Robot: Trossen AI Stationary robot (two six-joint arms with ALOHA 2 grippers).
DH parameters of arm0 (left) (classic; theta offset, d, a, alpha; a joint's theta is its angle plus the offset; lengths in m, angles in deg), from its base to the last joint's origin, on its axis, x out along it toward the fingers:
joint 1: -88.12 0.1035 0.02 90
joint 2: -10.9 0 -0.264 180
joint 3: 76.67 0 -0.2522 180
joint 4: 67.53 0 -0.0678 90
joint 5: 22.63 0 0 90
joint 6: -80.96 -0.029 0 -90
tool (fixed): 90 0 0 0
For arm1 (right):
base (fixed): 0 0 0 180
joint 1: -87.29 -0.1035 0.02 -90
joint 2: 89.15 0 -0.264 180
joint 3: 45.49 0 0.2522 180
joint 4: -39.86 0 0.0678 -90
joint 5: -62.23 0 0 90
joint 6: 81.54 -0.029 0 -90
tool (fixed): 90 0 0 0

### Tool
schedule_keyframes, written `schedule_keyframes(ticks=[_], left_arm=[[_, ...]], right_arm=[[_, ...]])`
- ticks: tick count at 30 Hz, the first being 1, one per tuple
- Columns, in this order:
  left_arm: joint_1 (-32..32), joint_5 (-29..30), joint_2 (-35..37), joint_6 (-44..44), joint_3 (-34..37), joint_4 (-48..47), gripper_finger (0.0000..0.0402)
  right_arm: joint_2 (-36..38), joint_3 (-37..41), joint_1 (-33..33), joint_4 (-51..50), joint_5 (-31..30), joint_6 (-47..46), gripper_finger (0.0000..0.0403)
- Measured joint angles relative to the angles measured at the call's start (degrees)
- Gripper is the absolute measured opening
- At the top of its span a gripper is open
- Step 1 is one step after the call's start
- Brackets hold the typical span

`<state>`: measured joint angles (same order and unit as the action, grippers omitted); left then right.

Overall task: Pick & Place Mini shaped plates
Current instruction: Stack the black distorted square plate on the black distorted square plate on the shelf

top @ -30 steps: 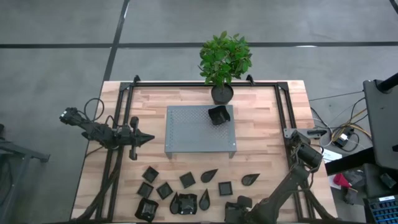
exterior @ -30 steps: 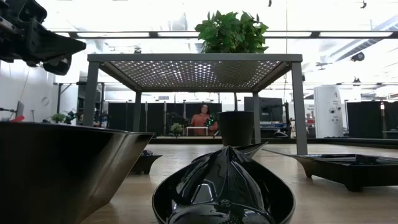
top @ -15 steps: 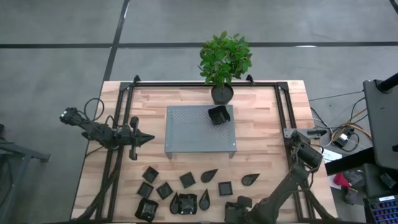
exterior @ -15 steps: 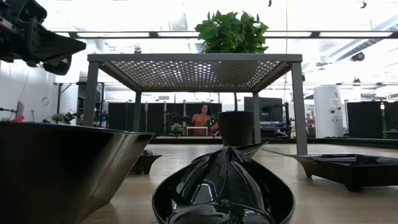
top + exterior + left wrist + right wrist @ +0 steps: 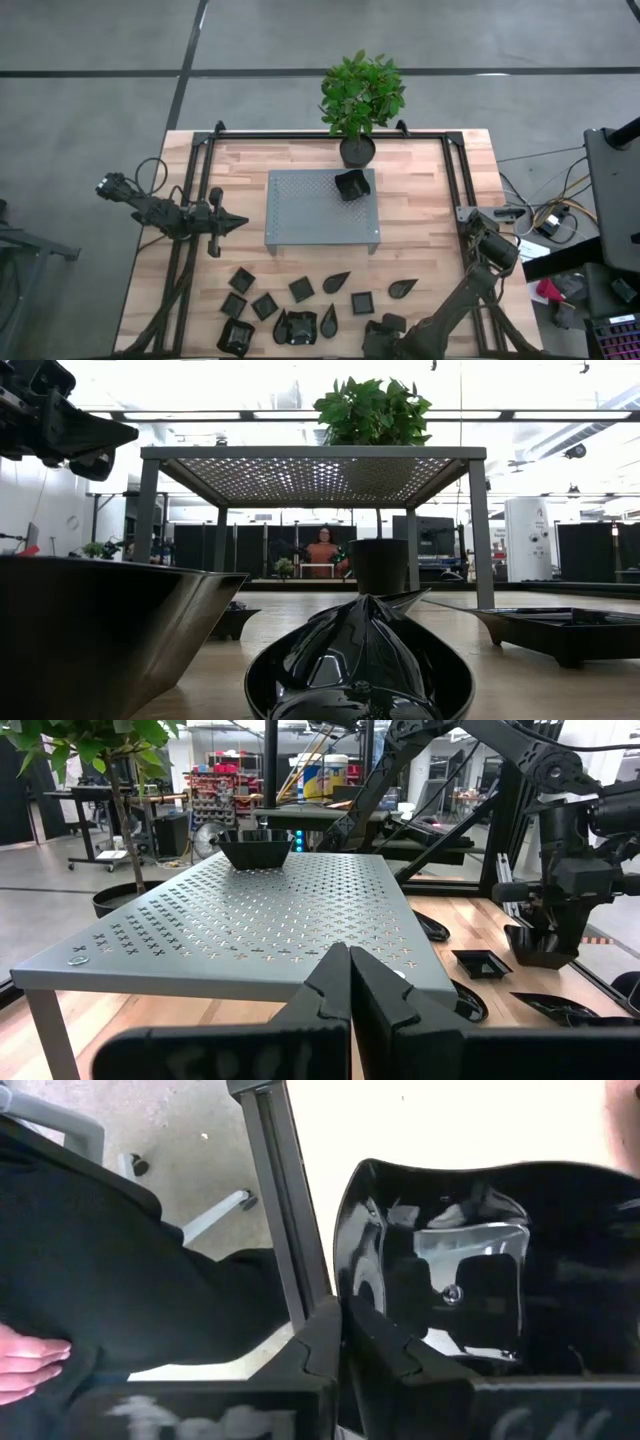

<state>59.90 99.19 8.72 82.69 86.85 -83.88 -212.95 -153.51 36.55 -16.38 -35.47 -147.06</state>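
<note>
Several mini shaped plates (image 5: 300, 290), small and black, lie on the wooden table near its front edge. One more plate (image 5: 351, 185) sits on the grey perforated platform (image 5: 320, 215), at its far right corner, and shows as a plate (image 5: 262, 848) in the left wrist view. My right gripper (image 5: 383, 330) reaches down at the near edge and is shut on a glossy rounded-square plate (image 5: 450, 1280). My left gripper (image 5: 235, 222) hovers shut and level, left of the platform, holding nothing. My right gripper pinches the plate's raised rim (image 5: 345, 1285) on one side, with one finger inside the dish and one outside. The fingers come steeply from above. Whether the plate is off the table does not show.
A potted plant (image 5: 357, 150) stands behind the platform at the far edge. Dark frame rails (image 5: 195, 200) run along both table sides. In the right wrist view a person's hand (image 5: 30, 1360) and dark clothing show beyond the near edge.
</note>
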Motion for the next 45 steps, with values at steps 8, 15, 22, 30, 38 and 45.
schedule_keyframes(ticks=[8, 15, 22, 30, 38, 45], left_arm=[[0.0, 0.0, 0.0, 0.0, 0.0, 0.0, 0.0], [0.0, 0.0, 0.0, 0.0, 0.0, 0.0, 0.0], [0.0, 0.0, 0.0, 0.0, 0.0, 0.0, 0.0], [0.0, 0.0, 0.0, 0.0, 0.0, 0.0, 0.0], [0.0, 0.0, 0.0, 0.0, 0.0, 0.0, 0.0], [0.0, 0.0, 0.0, 0.0, 0.0, 0.0, 0.0]], right_arm=[[0.0, -3.1, 0.2, -6.6, 0.0, 1.9, 0.0009], [0.0, -11.3, 1.0, -21.8, -3.7, 7.6, 0.0008], [0.0, -21.6, 2.9, -38.4, -15.9, 19.6, 0.0008], [0.1, -26.9, 6.3, -47.0, -28.0, 37.7, 0.0008], [0.7, -26.7, 10.9, -47.6, -37.9, 52.3, 0.0008], [6.9, -22.9, 15.6, -47.5, -38.9, 54.5, 0.0008]])
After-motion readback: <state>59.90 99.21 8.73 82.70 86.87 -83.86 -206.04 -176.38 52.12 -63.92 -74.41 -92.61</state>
